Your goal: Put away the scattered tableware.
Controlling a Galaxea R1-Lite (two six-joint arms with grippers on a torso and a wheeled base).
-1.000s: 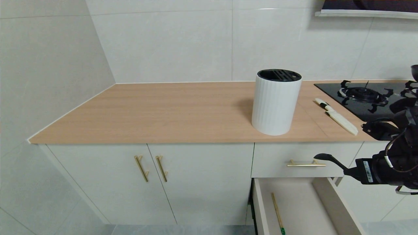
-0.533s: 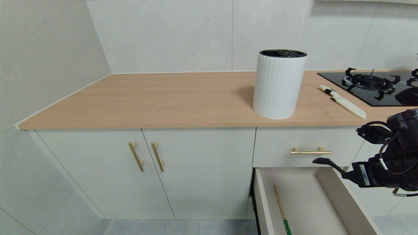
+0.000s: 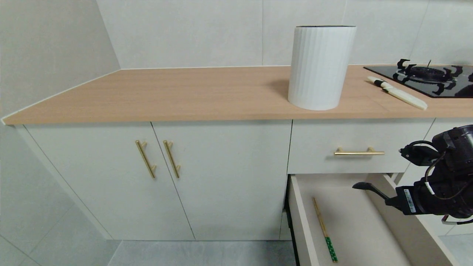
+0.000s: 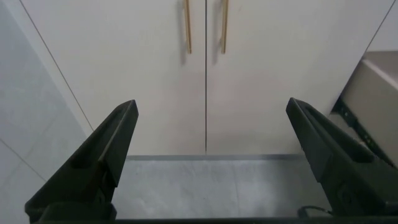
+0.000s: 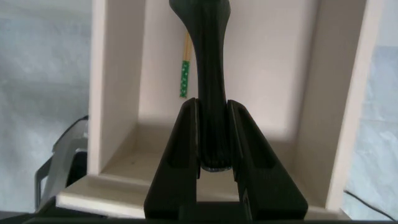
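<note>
My right gripper (image 3: 401, 201) is shut on the handle of a black spoon (image 3: 366, 186) and holds it over the open drawer (image 3: 297, 214), bowl end pointing forward. The right wrist view looks along the spoon (image 5: 208, 62) from between the gripper's (image 5: 213, 149) fingers into the drawer (image 5: 118, 93). On the drawer floor lie chopsticks (image 3: 325, 234) with green ends (image 5: 185, 71). A white knife (image 3: 397, 93) lies on the counter, right of a ribbed white holder (image 3: 320, 68). My left gripper (image 4: 211, 168) is open, low in front of the cabinet doors (image 4: 205, 93).
A black gas hob (image 3: 425, 75) sits at the counter's right end. The closed upper drawer with its gold handle (image 3: 358, 152) is just above the open one. Two gold door handles (image 3: 157, 159) mark the cabinet on the left. The grey floor (image 4: 205, 186) lies below.
The whole head view has shifted as the camera sank, so the counter appears higher. My right gripper with the spoon now sits lower against the drawer fronts, closer over the open drawer.
</note>
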